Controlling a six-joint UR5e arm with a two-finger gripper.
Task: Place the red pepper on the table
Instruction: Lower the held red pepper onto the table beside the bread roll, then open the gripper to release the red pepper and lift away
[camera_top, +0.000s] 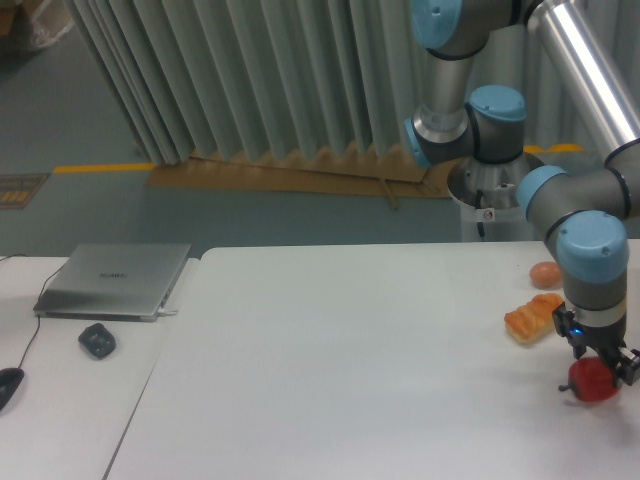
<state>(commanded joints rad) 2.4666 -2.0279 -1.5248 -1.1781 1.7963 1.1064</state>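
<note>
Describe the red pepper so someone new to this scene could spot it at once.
Look at the big white table and follow its right side toward the near edge. There, under the arm's gripper, sits the red pepper. It is glossy bright red, unlike the orange-brown bread roll and the small tan ball farther back.

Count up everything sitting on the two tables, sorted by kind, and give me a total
Food items: 3, the red pepper in the end effector, the bread roll and the small egg-like ball, all on the big white table.
Electronics: 3, the closed laptop, a dark mouse-like lump and another dark device at the frame edge on the side desk.
Total: 6
</note>
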